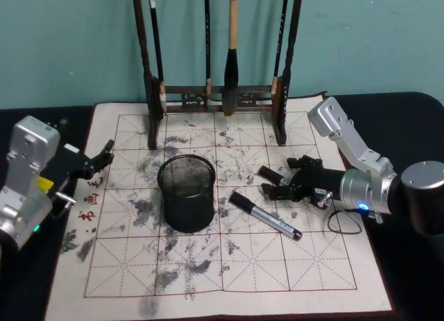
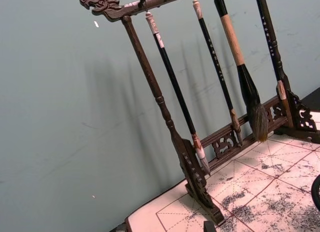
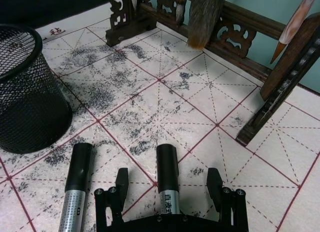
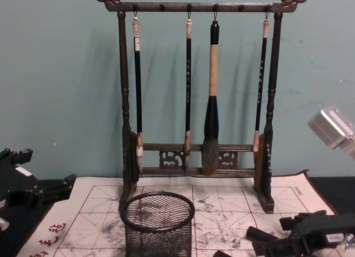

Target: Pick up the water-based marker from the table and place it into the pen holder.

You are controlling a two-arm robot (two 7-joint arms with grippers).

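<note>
Marker (image 3: 166,162) sits between right gripper's (image 3: 167,173) spread-open fingers, 3 o'clock of pen holder (image 1: 186,193); left gripper (image 1: 99,158) parked at 9 o'clock.

Wooden brush rack (image 4: 123,101) with four hanging brushes (image 4: 212,74)

Pen holder (image 4: 158,226) — base cut off, chest view; loose marker (image 3: 75,192) barrel cropped, right wrist view.

Head view: high, faces forward and down; takes in whole mat (image 1: 312,265) on table (image 1: 21,127), pen holder (image 1: 186,193), brush rack (image 1: 215,92) foot. Chest view: low, level, faces rear wall (image 4: 55,74); full rack, holder side-on. Left wrist view: rolled, from mat's left side up at rack. Right wrist view: close over mat, past right gripper (image 3: 168,174). Rack common to all four.
</note>
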